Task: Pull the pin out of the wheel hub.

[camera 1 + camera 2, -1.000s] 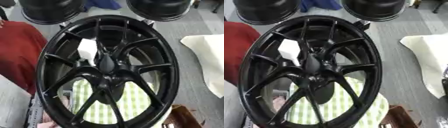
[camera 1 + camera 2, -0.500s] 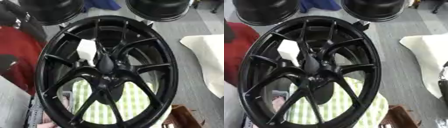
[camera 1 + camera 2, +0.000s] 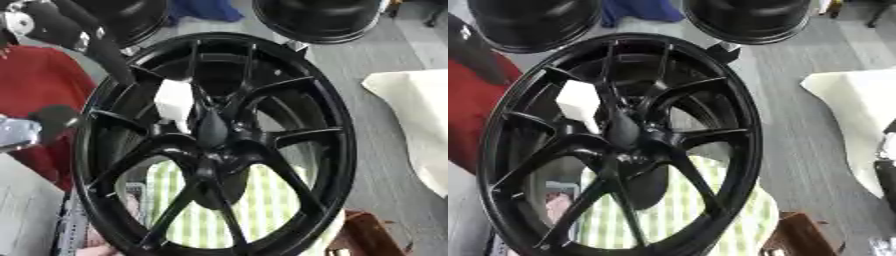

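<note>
A large glossy black alloy wheel with branching spokes (image 3: 219, 145) fills the middle of the frame, standing tilted with its face toward the camera. Through its lower openings shows a green-and-white checked cloth (image 3: 254, 205). A red fabric mass (image 3: 39, 95) lies at the left edge, and a cream-white sheet (image 3: 416, 115) lies on the grey floor at the right edge. Two more black round wheels sit along the top, one at upper left (image 3: 531, 20) and one at upper right (image 3: 319, 17).

The robot's left hand (image 3: 57, 27), black with silver parts, enters from the upper left corner, one dark finger lying along the wheel's upper left rim; whether the hand is spread or curled cannot be told. A sliver of the right hand (image 3: 885, 155) shows at the right edge, its fingers unreadable.

A white blocky piece (image 3: 175, 100) sits just upper left of the hub centre (image 3: 212, 131), between two spokes. No separate pin can be made out.
</note>
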